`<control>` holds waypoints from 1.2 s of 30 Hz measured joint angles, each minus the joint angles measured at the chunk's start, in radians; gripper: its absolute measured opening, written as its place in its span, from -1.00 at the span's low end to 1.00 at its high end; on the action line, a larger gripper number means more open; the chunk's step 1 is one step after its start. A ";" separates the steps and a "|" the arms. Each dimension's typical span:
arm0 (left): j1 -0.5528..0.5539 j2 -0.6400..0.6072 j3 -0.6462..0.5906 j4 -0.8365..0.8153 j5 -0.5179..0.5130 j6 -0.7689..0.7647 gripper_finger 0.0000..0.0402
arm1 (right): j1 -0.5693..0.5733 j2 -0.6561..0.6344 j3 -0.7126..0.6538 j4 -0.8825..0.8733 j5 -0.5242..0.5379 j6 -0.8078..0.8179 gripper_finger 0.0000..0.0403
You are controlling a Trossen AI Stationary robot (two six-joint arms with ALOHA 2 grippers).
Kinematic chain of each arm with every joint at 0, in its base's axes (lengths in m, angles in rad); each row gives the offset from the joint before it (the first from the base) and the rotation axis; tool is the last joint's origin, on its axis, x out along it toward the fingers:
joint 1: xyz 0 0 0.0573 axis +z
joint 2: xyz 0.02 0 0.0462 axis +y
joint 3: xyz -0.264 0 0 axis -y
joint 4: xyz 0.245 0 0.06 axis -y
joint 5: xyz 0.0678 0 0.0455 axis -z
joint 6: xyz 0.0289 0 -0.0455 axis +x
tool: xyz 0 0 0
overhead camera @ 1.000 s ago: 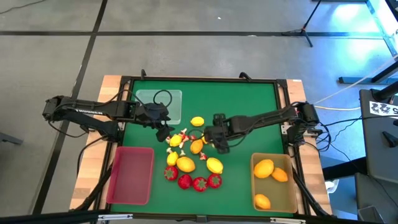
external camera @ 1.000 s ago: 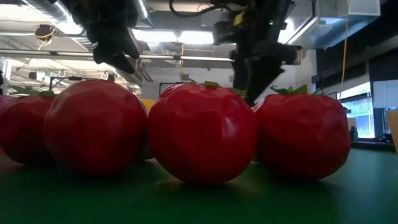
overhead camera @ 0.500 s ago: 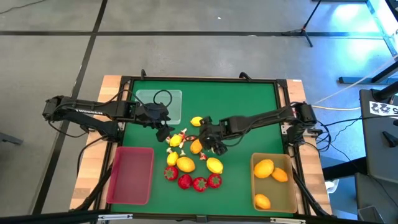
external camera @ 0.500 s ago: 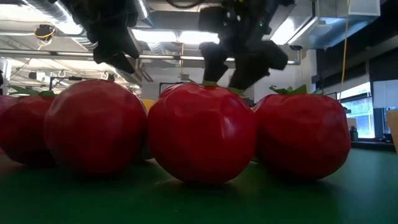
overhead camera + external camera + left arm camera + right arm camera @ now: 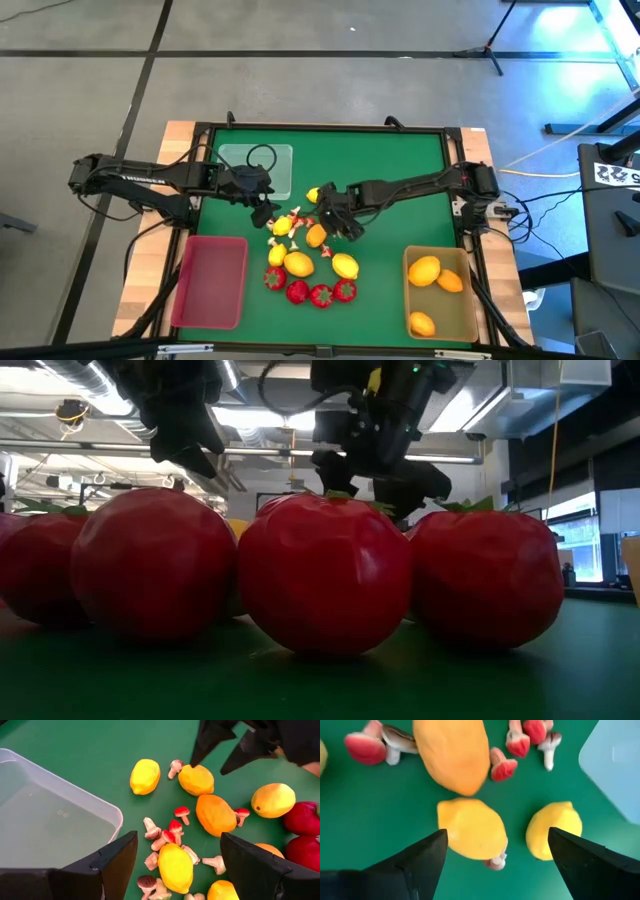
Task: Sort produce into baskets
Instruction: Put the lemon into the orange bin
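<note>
Lemons, an orange fruit (image 5: 315, 235), red strawberries (image 5: 321, 295) and small red-and-white mushrooms (image 5: 176, 827) lie loose on the green mat. My right gripper (image 5: 497, 831) is open. It points steeply down over one lemon (image 5: 472, 827), a finger on each side and clear of it. A second lemon (image 5: 554, 829) lies beside that one. My left gripper (image 5: 178, 835) hangs open above another lemon (image 5: 175, 867), near the clear basket (image 5: 257, 168). The red basket (image 5: 210, 280) stands near left. The tan basket (image 5: 462, 312) stands near right and holds three yellow and orange fruits.
In the low view the strawberries (image 5: 325, 575) fill the foreground and hide the mat behind them. A black cable loop (image 5: 262, 156) lies over the clear basket. Bare green mat shows along the far edge and at the right.
My right gripper has moved toward the table's left and a little toward the far edge, sinking slightly. It has rolled about its own axis, so its fingers now straddle the lemon next to the orange fruit. No produce has moved.
</note>
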 joint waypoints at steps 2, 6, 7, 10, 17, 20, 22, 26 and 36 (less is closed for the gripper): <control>0.000 0.000 0.000 0.000 0.000 0.000 0.39 | -0.013 0.000 0.000 0.002 -0.026 -0.004 0.70; 0.000 0.000 0.000 0.000 0.000 0.000 0.39 | -0.025 0.000 0.000 0.003 -0.058 -0.021 0.70; 0.000 0.000 0.000 0.000 0.000 0.001 0.39 | -0.025 0.000 0.000 0.006 -0.067 -0.022 0.70; 0.000 0.000 0.000 0.000 0.000 0.009 0.39 | -0.024 0.016 0.000 0.025 -0.084 -0.023 0.70; 0.005 0.000 0.000 0.003 -0.001 0.009 0.39 | -0.024 0.094 -0.001 -0.009 -0.076 -0.024 0.70; 0.006 0.000 0.000 0.002 -0.001 0.010 0.39 | -0.024 0.097 -0.001 -0.020 -0.058 -0.024 0.70; 0.006 0.000 0.000 0.002 -0.001 0.015 0.39 | -0.024 0.097 -0.001 -0.017 -0.059 -0.024 0.70; 0.006 0.000 0.000 0.003 -0.002 0.019 0.39 | -0.024 0.097 -0.001 -0.016 -0.082 -0.024 0.70; 0.006 0.000 0.000 0.003 -0.002 0.018 0.39 | -0.023 0.120 0.000 0.006 -0.089 0.006 0.28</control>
